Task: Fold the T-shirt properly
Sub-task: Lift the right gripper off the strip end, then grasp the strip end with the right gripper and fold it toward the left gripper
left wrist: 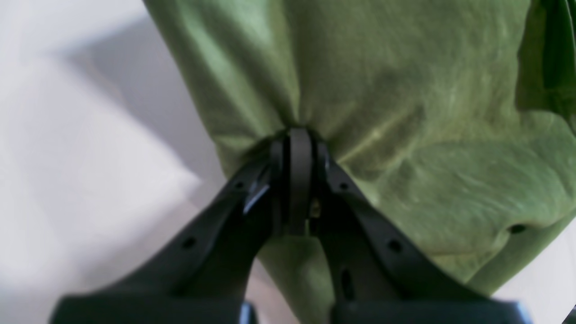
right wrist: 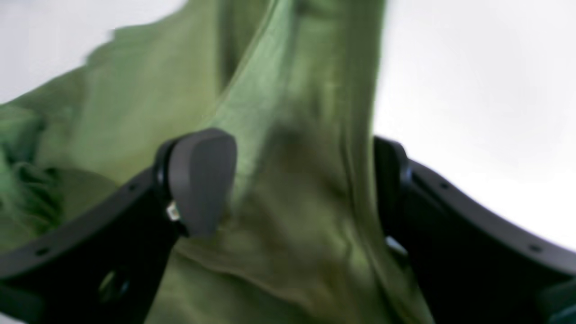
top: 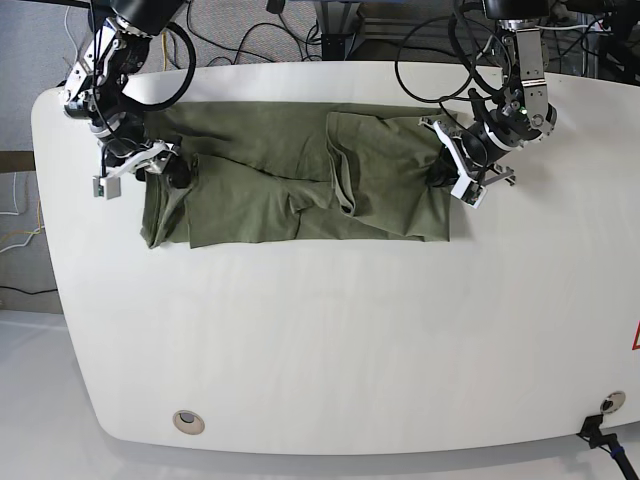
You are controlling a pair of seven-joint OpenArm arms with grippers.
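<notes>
Folding T-shirt (top: 290, 185) mid-step; left hand (left wrist: 299, 135) clamped on cloth; right hand (right wrist: 299, 184) apart, straddling fabric; next: close, shift right hand's end.

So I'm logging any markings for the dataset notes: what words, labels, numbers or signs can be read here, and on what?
No readable text.
T-shirt: no print or label shows in any view.
Red mark at the base view's right edge: cut off, unreadable.
</notes>
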